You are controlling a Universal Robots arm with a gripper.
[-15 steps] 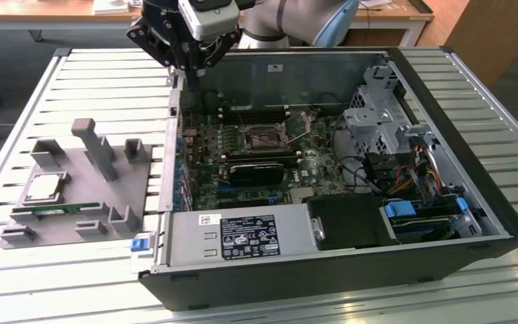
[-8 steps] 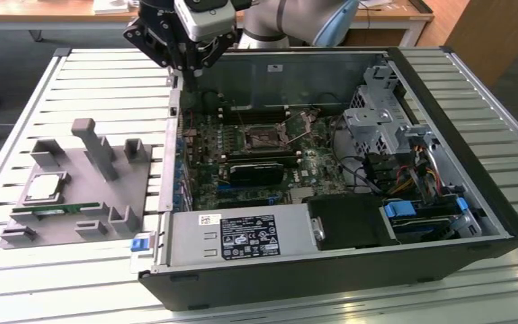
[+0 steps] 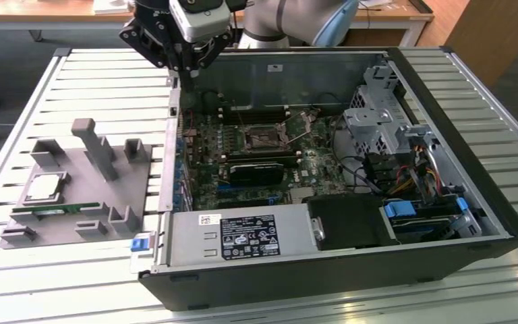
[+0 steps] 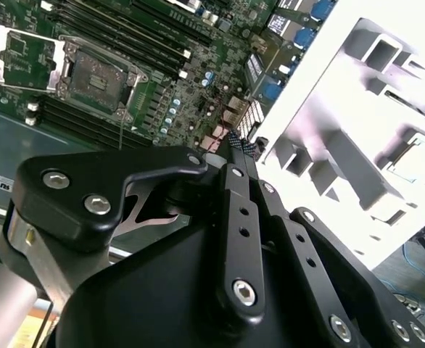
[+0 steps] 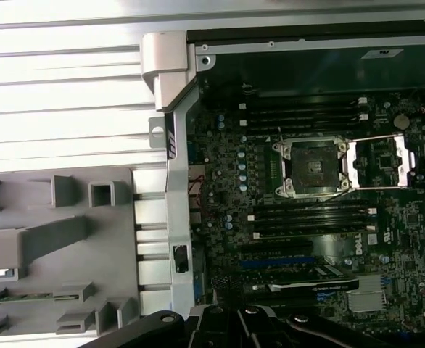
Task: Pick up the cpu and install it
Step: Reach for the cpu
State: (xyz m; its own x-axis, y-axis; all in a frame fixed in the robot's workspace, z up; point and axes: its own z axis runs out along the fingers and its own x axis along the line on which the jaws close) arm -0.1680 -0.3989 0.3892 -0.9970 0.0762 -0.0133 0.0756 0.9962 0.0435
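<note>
Slatted aluminium surface (image 3: 106,88) carries an open black computer case (image 3: 475,202) and, beside it toward the surface's edge at the exterior view's left, a grey plastic fixture tray (image 3: 88,196). The cpu, a flat square chip with a silver-grey metal top (image 3: 48,185), lies flat in a recess of the tray, at the tray's side away from the case. A narrow green memory stick (image 3: 56,210) lies in a slot just beside it. The black gripper (image 3: 189,73) hangs above the case wall that faces the tray, at the wall's end toward the arm's base, and well apart from the cpu. In the second wrist view the jaws appear together at the tips, with nothing between them (image 4: 241,143). Inside the case, the green motherboard (image 5: 270,239) lies flat. Its square processor socket (image 5: 310,167) stands uncovered and empty in both wrist views, and the metal retention frame (image 5: 379,163) is folded back beside it. A black expansion card (image 3: 254,172) sits beyond the memory slots beside the socket on the board.
</note>
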